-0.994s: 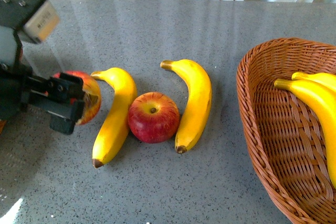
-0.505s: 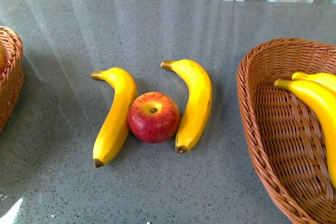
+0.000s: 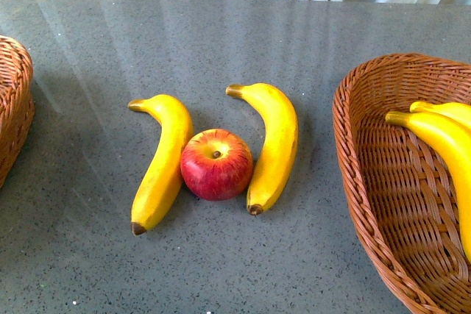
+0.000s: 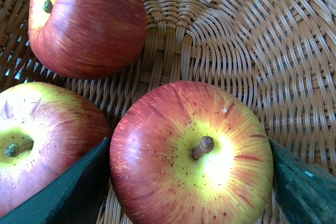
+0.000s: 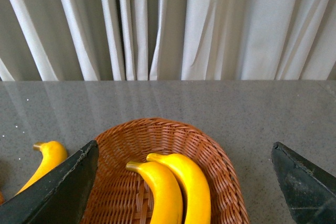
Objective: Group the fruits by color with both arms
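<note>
In the left wrist view my left gripper (image 4: 191,187) is shut on the red apple streaked yellow (image 4: 191,153), stem up, low inside a wicker basket (image 4: 273,51). Two more red apples (image 4: 86,22) (image 4: 37,140) lie beside it. The front view shows no arm. There a red apple (image 3: 216,165) rests on the grey table between two yellow bananas (image 3: 162,159) (image 3: 274,145). My right gripper (image 5: 181,192) hangs open over the right basket (image 5: 157,125), which holds two bananas (image 5: 163,192) (image 5: 191,187).
The right wicker basket (image 3: 353,174) fills the table's right side and the left basket's rim (image 3: 18,108) shows at the left edge. White curtains (image 5: 173,24) hang behind the table's far edge. A table banana (image 5: 44,156) appears in the right wrist view.
My left arm, holding the streaked apple, has left the front view toward the left, uncovering the left basket's rim. The fruits on the table have not moved.
</note>
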Robot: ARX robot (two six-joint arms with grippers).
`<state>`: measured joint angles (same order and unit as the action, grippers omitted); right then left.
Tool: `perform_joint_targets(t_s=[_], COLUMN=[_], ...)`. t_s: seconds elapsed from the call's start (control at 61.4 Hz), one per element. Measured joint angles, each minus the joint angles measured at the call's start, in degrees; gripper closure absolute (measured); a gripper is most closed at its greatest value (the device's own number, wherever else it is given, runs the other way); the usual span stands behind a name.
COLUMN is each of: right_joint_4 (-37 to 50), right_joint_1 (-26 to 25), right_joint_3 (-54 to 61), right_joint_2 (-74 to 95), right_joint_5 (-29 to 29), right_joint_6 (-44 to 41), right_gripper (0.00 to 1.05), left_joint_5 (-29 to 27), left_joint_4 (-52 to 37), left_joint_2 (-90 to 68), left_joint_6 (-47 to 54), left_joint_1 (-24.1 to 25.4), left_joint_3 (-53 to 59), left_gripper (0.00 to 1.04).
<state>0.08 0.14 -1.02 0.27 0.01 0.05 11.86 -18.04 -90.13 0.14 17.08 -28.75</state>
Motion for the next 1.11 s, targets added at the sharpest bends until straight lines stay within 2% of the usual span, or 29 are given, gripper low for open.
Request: perform_joint_targets(t_s=[0.065, 0.212, 0.277, 0.505, 0.603, 0.717, 0.863, 1.108], right_joint_4=[0.0, 0.0, 0.0, 0.0, 0.0, 0.0, 0.0, 0.0], right_joint_1=[0.0, 0.0, 0.0, 0.0, 0.0, 0.0, 0.0, 0.0], right_joint_3=[0.0, 0.0, 0.0, 0.0, 0.0, 0.0, 0.0, 0.0], right_joint_2=[0.0, 0.0, 0.0, 0.0, 0.0, 0.0, 0.0, 0.0], right_joint_5=[0.0, 0.0, 0.0, 0.0, 0.0, 0.0, 0.0, 0.0], right_joint_6=[0.0, 0.0, 0.0, 0.0, 0.0, 0.0, 0.0, 0.0], right_gripper=[0.09, 0.09, 0.09, 0.09, 0.09, 0.09, 0.09, 0.09], left_joint_5=[-0.2, 0.2, 0.4, 2.3, 4.7, 4.9, 5.8, 5.7], left_joint_4=[0.0, 1.1, 2.8, 4.5, 4.3, 4.3, 4.4, 4.8], left_joint_2=[0.0, 2.5, 6.3, 16.3, 16.6, 13.4, 8.6, 3.4], left_joint_6=[0.1, 1.4, 2.4, 8.2, 11.5, 16.7, 20.7, 25.3], left_joint_1=[0.0, 0.0, -1.5, -17.6, -24.7, -31.8, -36.0, -39.5], left_joint_3=[0.0, 0.7, 1.2, 2.5, 2.7, 2.7, 2.1, -1.3], left_gripper=[0.08, 0.09, 0.09, 0.09, 0.09, 0.09, 0.09, 0.09])
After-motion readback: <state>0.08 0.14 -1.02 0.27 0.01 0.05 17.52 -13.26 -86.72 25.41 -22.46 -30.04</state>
